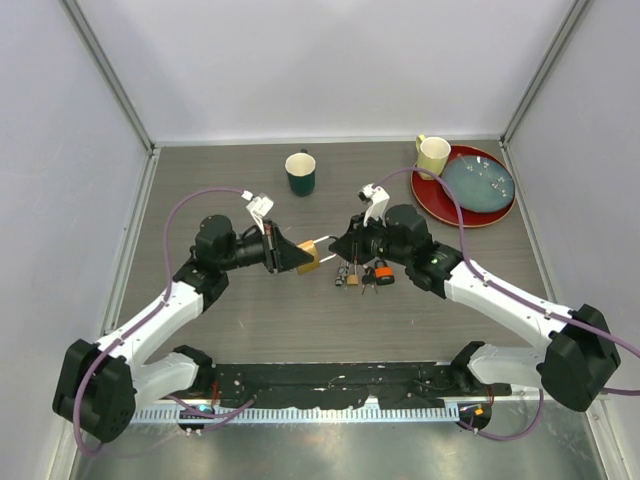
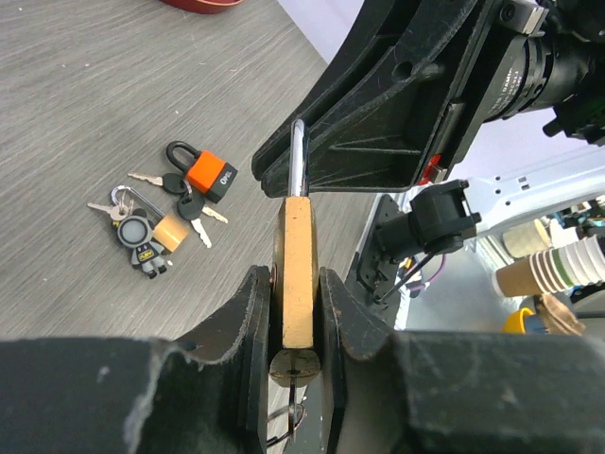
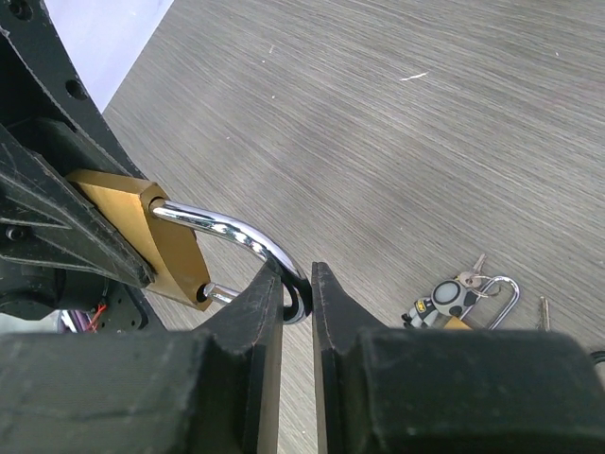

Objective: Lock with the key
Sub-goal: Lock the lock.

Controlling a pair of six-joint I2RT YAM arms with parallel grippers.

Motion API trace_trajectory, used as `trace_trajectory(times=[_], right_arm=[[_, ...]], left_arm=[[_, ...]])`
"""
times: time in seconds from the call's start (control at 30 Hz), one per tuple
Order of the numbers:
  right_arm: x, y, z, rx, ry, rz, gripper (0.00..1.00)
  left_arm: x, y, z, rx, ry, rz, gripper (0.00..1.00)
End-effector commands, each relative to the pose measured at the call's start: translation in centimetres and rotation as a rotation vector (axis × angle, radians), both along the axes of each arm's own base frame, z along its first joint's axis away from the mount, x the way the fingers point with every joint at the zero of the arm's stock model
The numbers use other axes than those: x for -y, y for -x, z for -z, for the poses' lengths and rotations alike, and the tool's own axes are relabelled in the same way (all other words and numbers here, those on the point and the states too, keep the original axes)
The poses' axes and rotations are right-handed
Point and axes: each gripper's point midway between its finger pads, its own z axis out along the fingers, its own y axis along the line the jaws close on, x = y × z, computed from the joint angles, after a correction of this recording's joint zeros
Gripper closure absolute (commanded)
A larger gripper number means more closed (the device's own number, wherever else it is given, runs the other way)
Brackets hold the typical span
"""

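Brass padlock (image 1: 309, 256) hangs above mid-table, bridged between my two pincers. My left pincer (image 2: 295, 288) is clamped on its body, and my right pincer (image 3: 298, 284) pinches the bend of the shackle (image 3: 227, 225). My left fingers leave the keyway end in view. The lock's long axis runs left to right, with the shackle end pointing right. An orange padlock (image 2: 210, 175) with keys lies on the table, slightly nearer.

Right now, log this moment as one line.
left gripper: shut on padlock | right gripper: shut on shackle | orange lock, keys: on table
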Motion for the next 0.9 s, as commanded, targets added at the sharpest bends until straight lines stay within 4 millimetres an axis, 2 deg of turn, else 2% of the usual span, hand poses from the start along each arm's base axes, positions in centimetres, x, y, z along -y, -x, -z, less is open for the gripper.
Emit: trace_trajectory(times=[0.0,0.23,0.67,0.87], right_arm=[[-2.1,-0.2,-5.7,0.088,-0.158,-0.049,0.99],[-3.1,0.3,-6.1,0.074,-0.184,-0.086,0.99],[-4.2,1.6,-8.0,0.052,-0.242,-0.152,0.99],[-4.7,2.1,-8.0,0.048,-0.24,-0.164,0.98]], left_arm=[[0.9,-0.9,-3.0,0.082,0.106,0.009,1.0],[1.0,-1.4,-2.7,0.071,0.109,-0.01,1.0],[0.6,-2.5,-0.4,0.104,-0.015,-0.067,1.0],[1.7,-2.2,-1.3,0.109,0.051,-0.041,1.0]])
